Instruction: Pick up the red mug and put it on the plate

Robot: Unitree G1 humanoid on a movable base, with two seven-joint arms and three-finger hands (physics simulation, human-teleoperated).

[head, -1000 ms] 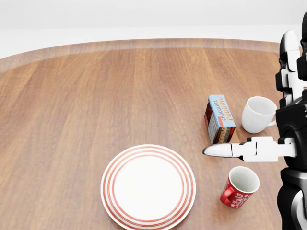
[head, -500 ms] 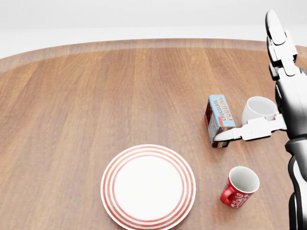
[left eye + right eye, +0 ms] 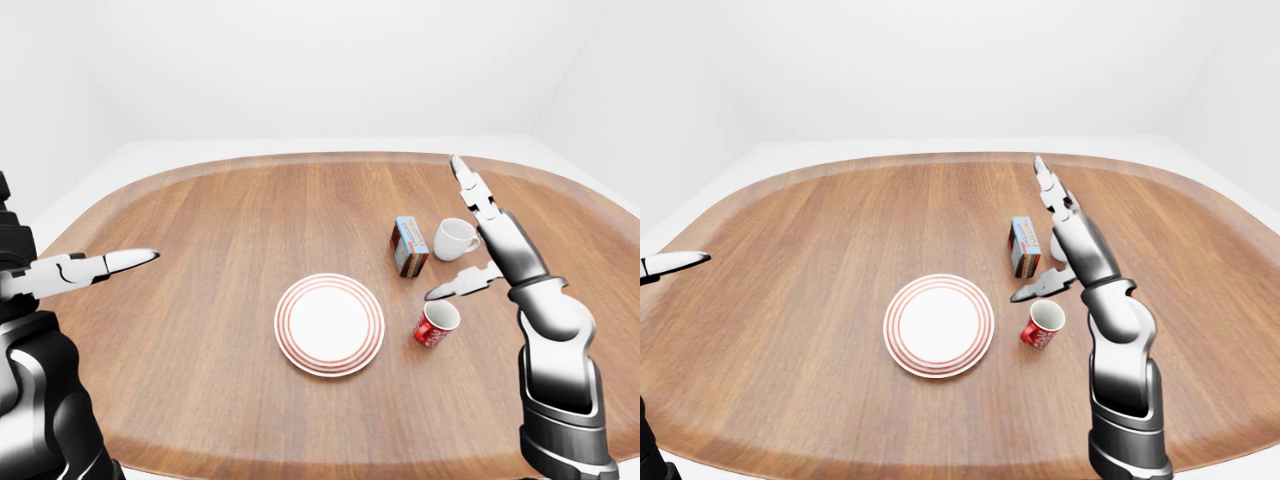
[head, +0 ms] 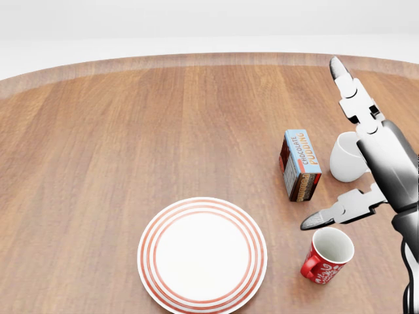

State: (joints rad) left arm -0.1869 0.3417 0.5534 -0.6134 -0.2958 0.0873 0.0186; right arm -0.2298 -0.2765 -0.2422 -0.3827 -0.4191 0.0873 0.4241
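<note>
Right hand (image 4: pixel 366 157) now lower than half second ago, fingers spread, holding nothing; thumb tip hangs just above glossy red ceramic mug (image 4: pixel 327 255). Mug upright on wooden table (image 4: pixel 131 131), right of red-ringed white plate (image 4: pixel 202 255). I judge grasp comes next. Left hand (image 3: pixel 85 268) released, far away.

Our right hand (image 4: pixel 366 163) has swung in from the head view's right edge, and now we see it further left across the table. Its long fingers (image 4: pixel 347 85), straight up a moment ago, now tilt leftward. The thumb (image 4: pixel 337 210) has dropped, its tip just above the red mug (image 4: pixel 327 255), apparently not touching it.
</note>
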